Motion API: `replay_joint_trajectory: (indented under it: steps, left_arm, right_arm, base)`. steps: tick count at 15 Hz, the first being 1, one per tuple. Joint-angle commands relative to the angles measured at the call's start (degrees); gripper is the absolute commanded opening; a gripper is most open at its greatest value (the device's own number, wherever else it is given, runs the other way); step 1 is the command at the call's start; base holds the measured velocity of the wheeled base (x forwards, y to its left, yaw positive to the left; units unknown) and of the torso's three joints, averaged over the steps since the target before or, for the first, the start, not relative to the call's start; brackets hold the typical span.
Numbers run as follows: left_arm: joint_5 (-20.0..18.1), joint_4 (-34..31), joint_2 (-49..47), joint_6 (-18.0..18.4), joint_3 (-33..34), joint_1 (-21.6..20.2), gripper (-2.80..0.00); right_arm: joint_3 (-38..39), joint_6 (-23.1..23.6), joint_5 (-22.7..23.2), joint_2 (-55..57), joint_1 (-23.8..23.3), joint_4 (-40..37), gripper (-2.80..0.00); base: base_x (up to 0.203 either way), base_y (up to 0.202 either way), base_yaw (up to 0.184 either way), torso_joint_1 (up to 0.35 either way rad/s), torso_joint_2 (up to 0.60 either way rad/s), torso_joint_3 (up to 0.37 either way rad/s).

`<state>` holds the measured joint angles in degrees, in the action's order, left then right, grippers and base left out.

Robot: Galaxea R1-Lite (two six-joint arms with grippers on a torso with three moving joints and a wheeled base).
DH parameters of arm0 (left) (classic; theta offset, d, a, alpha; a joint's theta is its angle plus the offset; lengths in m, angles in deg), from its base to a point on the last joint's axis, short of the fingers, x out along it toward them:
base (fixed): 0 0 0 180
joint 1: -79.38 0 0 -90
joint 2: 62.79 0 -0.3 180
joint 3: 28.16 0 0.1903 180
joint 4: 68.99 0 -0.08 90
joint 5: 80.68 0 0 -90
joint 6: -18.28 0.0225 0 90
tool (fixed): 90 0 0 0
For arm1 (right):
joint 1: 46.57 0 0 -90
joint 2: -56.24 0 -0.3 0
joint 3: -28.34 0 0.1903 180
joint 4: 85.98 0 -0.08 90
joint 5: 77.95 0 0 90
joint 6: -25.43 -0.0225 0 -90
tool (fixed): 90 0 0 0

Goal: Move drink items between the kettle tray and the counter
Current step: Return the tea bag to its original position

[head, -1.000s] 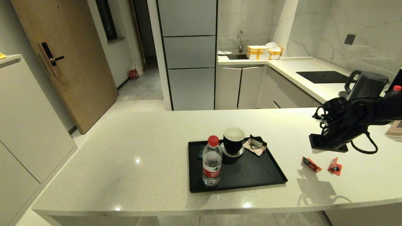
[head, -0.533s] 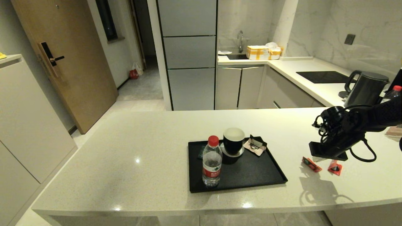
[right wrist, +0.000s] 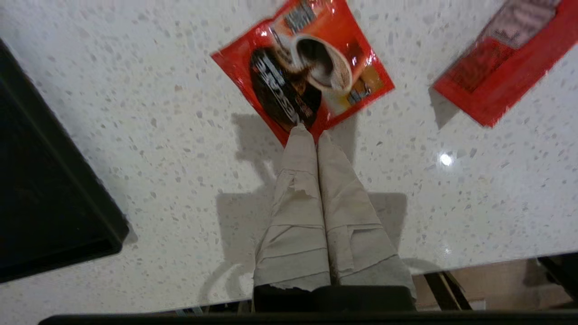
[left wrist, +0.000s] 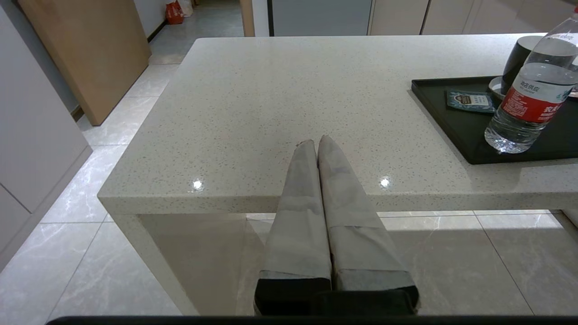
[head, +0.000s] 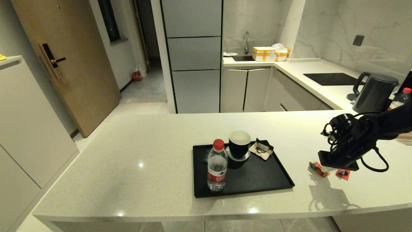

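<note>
Two red foil sachets lie on the off-white counter [head: 145,154] to the right of the black tray [head: 251,183]: one [head: 318,167] nearer the tray and one [head: 343,174] further right. My right gripper [right wrist: 312,134] hangs low over them, shut with nothing between its fingers. Its tips overlap the near edge of the sachet printed with a coffee cup [right wrist: 307,67]; the other sachet [right wrist: 505,63] lies beside it. In the head view the right wrist [head: 346,141] hides all but the fingertips. My left gripper [left wrist: 317,141] is shut and parked at the counter's front edge.
On the tray stand a clear red-capped water bottle [head: 217,167], a black cup [head: 239,145] on a saucer, a pink-and-black packet [head: 262,149] and a dark flat packet [left wrist: 468,100]. A dark grey kettle [head: 375,91] and another bottle [head: 400,98] stand far right.
My right arm has come down towards the two sachets, and its wrist now covers part of them in the head view. The sachets and the tray's contents have not moved.
</note>
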<state>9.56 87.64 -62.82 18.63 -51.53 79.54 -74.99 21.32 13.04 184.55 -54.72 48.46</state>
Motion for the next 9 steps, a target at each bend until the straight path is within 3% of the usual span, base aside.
replay_joint_trajectory:
  steps: [1, 9]
  left_arm:
    - [0.02, 0.0, 0.02, 0.0, 0.0, 0.02, -2.8]
    - [0.02, 0.0, 0.02, 0.0, 0.0, 0.02, -2.8]
  right_arm:
    - [1.31, 0.0, 0.12, -0.57, 0.17, 0.29, -2.8]
    - [1.3, -0.02, -0.11, -2.71, 0.86, 5.32, -2.8]
  base:
    - [0.0, 0.0, 0.0, 0.0, 0.0, 0.0]
    - [0.0, 0.0, 0.0, 0.0, 0.0, 0.0]
